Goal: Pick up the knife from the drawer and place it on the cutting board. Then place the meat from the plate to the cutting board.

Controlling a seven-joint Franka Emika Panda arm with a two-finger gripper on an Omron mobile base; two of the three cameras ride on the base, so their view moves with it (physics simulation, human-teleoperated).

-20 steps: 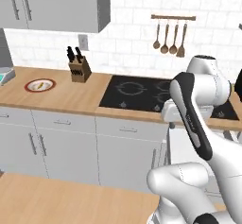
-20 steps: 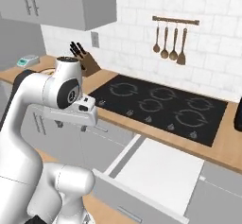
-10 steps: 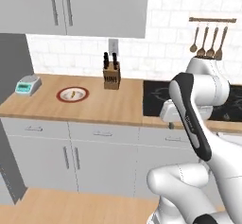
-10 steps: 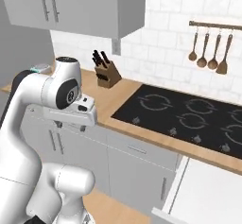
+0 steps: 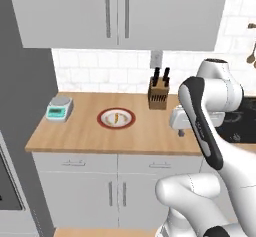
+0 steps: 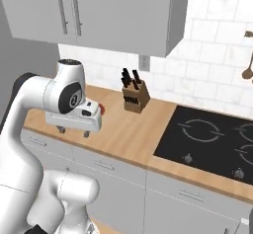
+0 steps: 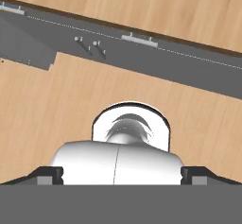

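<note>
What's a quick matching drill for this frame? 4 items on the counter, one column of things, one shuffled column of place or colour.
Things:
1. plate
2. meat
3. kitchen scale
4. knife block

Descriptions:
A. teal body with a round grey top, near the counter's left end
B. brown wood with dark handles sticking up, against the tiled wall
C. round, white centre with a broad dark red rim
D. small orange-tan piece lying on the plate

Pairs: 1-C, 2-D, 3-A, 4-B
</note>
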